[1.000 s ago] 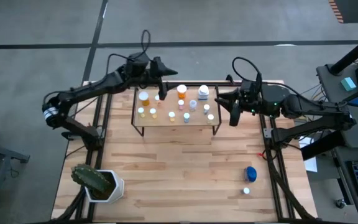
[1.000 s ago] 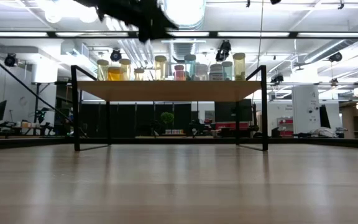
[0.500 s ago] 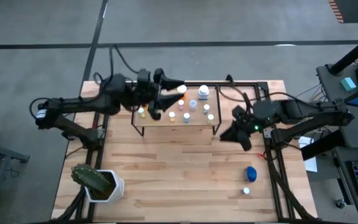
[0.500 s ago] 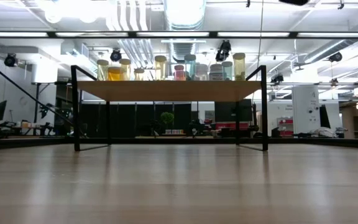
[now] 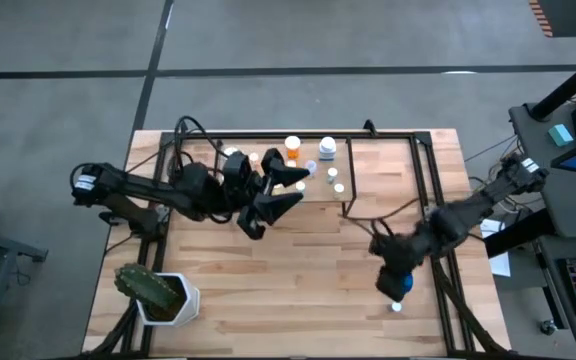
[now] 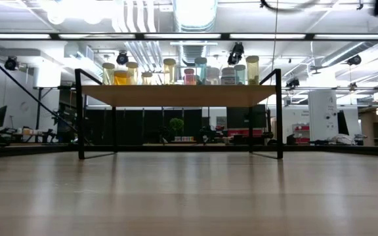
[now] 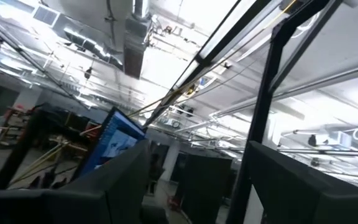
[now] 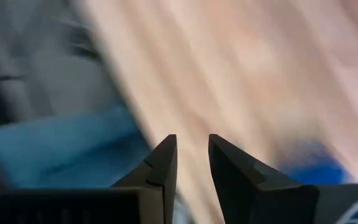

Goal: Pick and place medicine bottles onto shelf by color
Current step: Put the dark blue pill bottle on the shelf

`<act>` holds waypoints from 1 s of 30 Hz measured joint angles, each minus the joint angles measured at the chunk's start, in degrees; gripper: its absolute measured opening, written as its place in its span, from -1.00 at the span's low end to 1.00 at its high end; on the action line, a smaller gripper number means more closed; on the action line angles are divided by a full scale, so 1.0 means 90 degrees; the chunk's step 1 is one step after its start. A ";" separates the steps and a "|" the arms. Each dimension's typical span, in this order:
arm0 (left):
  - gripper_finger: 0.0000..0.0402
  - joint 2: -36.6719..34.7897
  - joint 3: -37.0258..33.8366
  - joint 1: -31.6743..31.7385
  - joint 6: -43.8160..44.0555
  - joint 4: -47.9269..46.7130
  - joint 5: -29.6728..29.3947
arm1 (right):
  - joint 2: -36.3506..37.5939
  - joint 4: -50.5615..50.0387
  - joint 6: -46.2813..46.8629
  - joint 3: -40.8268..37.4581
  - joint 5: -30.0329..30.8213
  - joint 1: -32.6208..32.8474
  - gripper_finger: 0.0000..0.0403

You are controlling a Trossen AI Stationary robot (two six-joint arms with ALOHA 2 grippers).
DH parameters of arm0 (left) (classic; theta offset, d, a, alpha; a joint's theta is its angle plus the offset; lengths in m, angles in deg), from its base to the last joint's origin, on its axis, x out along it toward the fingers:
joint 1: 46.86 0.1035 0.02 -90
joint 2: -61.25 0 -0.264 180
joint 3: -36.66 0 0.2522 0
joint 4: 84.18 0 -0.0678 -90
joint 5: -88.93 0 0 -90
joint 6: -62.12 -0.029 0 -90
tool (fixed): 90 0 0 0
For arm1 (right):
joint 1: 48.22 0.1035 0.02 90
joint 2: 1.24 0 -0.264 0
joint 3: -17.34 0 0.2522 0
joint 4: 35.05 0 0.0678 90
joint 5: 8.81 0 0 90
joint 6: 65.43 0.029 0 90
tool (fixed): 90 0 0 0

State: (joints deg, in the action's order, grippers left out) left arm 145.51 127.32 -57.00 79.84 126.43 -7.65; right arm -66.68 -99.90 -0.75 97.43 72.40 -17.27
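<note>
The shelf stands at the table's far middle with several medicine bottles on it, among them an orange one and a white one. The low view shows the bottles in a row on the shelf. My left gripper hangs open above the shelf's near left part, tipped upward, and hides some bottles. My right gripper is moving fast, well above the table at the near right, tipped down, its fingers a little apart with nothing between them. A blue bottle lies below it, with a small white-capped bottle just nearer.
A white pot with a green cactus stands at the near left corner. Black frame rails run along the table's left and right sides. Bare wood lies between the shelf and the near edge.
My left gripper has swung from behind the shelf's far left across to its near side and has tipped upward. My right gripper has left the shelf's right end, moved toward the near right corner and down over the blue bottle, and has tipped downward. The bottles have kept still.
</note>
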 joint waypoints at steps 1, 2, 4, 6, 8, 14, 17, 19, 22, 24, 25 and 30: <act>0.24 0.0019 0.0000 -0.0027 0.0000 0.0053 0.0002 | -0.0111 -0.0430 0.0247 0.0000 0.0041 0.0142 -0.60; 0.24 0.0047 0.0000 -0.0048 0.0000 0.0086 -0.0001 | -0.0218 -0.0929 0.0588 0.0000 0.0144 0.0275 -0.61; 0.24 0.0074 0.0000 -0.0053 0.0002 0.0103 -0.0009 | -0.0408 -0.2094 0.1424 0.0000 0.0382 0.0475 -0.62; 0.24 0.0081 0.0000 -0.0067 0.0005 0.0079 -0.0044 | -0.0605 -0.2928 0.2061 -0.0002 0.0483 0.0651 -0.60; 0.24 0.0096 0.0000 -0.0071 0.0005 0.0120 -0.0052 | -0.0760 -0.3339 0.2513 -0.0003 0.0500 0.0834 -0.53; 0.24 0.0096 -0.0009 -0.0089 -0.0004 0.0190 -0.0146 | -0.0896 -0.3204 0.3318 -0.0063 0.0684 0.1166 -0.16; 0.24 0.0096 -0.0012 -0.0082 -0.0005 0.0190 -0.0193 | -0.0897 -0.2978 0.3757 -0.0104 0.0663 0.1383 0.06; 0.24 0.0096 -0.0035 -0.0084 -0.0006 0.0188 -0.0233 | -0.0903 -0.2725 0.4042 -0.0170 0.0664 0.1522 0.20; 0.24 0.0096 -0.0036 -0.0084 -0.0007 0.0178 -0.0282 | -0.0914 -0.2290 0.4525 -0.0417 0.0667 0.1748 0.37; 0.24 0.0096 -0.0036 -0.0084 -0.0007 0.0188 -0.0282 | -0.0945 -0.2078 0.4824 -0.0608 0.0658 0.1882 0.47; 0.24 0.0096 -0.0036 -0.0084 -0.0008 0.0187 -0.0289 | -0.0967 -0.2009 0.4985 -0.0690 0.0650 0.1939 0.50; 0.24 0.0098 -0.0036 -0.0084 -0.0095 0.0183 -0.0333 | -0.1095 -0.1578 0.5421 -0.1075 0.0858 0.2050 0.60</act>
State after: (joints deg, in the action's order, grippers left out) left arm 146.39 126.99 -57.76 78.99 128.07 -10.65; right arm -76.54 -114.10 48.04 87.75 80.12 1.18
